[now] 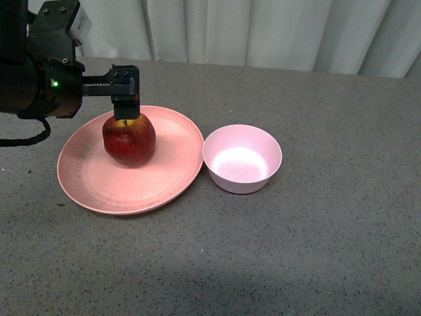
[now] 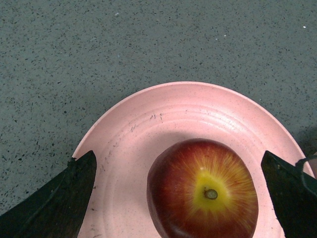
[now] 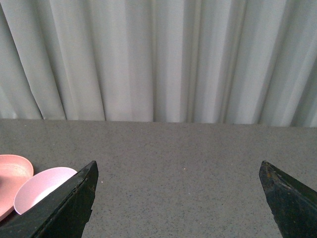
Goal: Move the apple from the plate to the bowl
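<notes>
Left wrist view shows the left end effector point(image 2: 178, 154) spread wide, flanking the glossy dark red apple point(image 2: 203, 196) on the wide salmon-pink speckled plate point(image 2: 148, 119), apparently poised to grasp it.

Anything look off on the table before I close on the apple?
Nothing stands out. The apple sits stem-up on the plate, the bowl stands upright and empty beside it, and the left gripper has its jaws open over the apple.
</notes>
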Robot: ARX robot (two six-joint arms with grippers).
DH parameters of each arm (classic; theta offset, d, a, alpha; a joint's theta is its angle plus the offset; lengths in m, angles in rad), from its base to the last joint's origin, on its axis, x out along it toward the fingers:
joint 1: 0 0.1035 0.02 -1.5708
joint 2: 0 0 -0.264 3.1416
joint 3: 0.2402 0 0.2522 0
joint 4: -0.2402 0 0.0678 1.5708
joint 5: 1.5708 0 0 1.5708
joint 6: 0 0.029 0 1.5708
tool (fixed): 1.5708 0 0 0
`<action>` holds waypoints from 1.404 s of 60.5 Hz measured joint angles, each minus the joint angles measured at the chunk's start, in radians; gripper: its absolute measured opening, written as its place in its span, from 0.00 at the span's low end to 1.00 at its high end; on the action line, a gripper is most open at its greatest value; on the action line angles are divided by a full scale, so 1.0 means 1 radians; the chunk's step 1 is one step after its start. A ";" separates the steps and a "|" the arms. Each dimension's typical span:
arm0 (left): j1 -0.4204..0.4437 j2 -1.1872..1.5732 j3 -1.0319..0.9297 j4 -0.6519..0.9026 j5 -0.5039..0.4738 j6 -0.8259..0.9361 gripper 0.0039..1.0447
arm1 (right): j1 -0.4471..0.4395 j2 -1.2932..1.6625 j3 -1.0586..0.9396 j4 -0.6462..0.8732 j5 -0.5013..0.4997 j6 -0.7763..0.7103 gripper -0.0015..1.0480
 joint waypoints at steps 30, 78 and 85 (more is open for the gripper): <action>-0.027 0.043 0.013 -0.039 0.017 -0.011 0.94 | 0.000 0.000 0.000 0.000 0.000 0.000 0.91; -0.124 0.059 0.033 -0.003 0.026 -0.024 0.68 | 0.000 0.000 0.000 0.000 0.000 0.000 0.91; -0.175 0.048 0.061 -0.002 0.027 -0.042 0.68 | 0.000 0.000 0.000 0.000 0.000 0.000 0.91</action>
